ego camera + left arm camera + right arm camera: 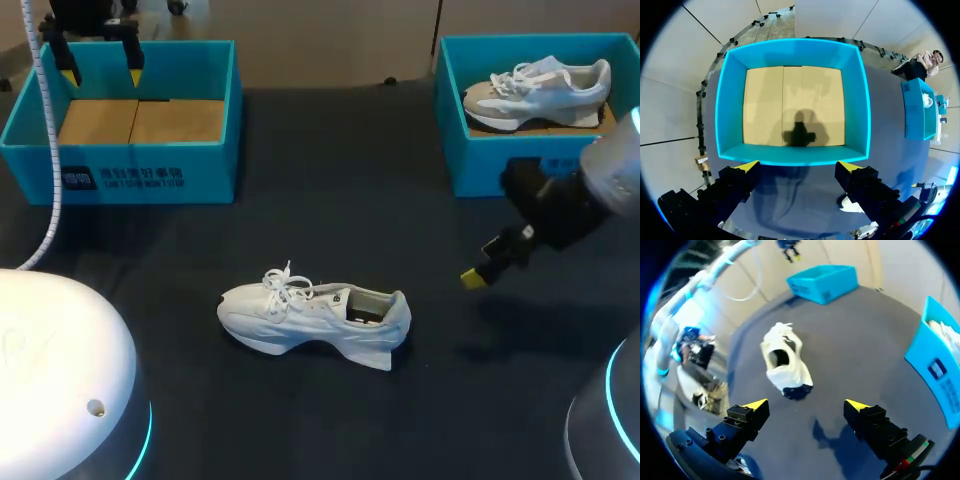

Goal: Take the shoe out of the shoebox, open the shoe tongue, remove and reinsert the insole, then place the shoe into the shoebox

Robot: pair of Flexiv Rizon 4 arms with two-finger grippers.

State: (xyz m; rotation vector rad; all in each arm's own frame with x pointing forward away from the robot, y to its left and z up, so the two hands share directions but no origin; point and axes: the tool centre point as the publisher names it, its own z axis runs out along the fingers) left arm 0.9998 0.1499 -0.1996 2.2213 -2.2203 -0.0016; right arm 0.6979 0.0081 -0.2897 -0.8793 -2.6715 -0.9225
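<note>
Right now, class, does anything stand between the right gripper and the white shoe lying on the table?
Nothing visible does. Only bare table lies between the open right gripper and the white shoe, whose heel end faces it.

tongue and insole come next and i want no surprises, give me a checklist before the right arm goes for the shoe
1. shoe on the table, standing on its sole: ok
2. right gripper open and empty: ok
3. nothing lying between the right gripper and the shoe's heel: ok
4. left gripper open, above the left shoebox, away from the shoe: ok
5. tongue opened, insole seated: cannot tell
</note>
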